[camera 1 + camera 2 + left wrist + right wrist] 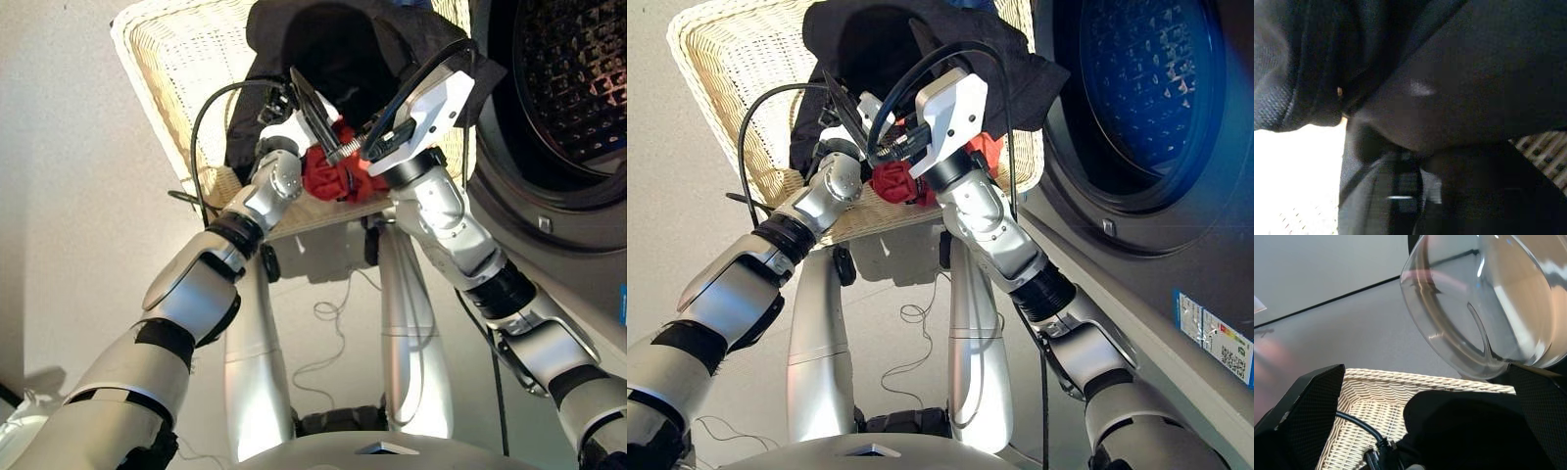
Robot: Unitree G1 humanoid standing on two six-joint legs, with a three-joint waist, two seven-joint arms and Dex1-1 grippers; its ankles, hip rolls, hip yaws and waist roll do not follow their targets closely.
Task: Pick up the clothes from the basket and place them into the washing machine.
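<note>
1. The cream wicker basket point(167, 69) sits just left of the washing machine point(1176, 284). Its near rim lies beneath both forearms, and its right edge runs close along the machine's dark front.
2. The black garment point(882, 44) is heaped over the far right part of the basket, and a flap of it hangs toward the porthole rim. The coral red garment point(338, 176) lies bunched near the basket's front edge, between the two wrists.
3. The left claw point(318, 122) is in among the black cloth. One black finger shows above the red garment, but I cannot tell whether the claw is spread or pinching.
4. The right claw point(1420, 431) stands spread wide above the basket, with nothing between its fingers.
5. Bare woven floor shows on the basket's left half; the crowded part is the right side, where the arms, a black cable point(201, 117) and the cloth meet.
6. The perforated drum point(573, 78) shows only in the head views. The round glass door point(1488, 303), swung open above the basket's far rim, shows only in the right wrist view. The left wrist view is nearly filled by dark fabric.
</note>
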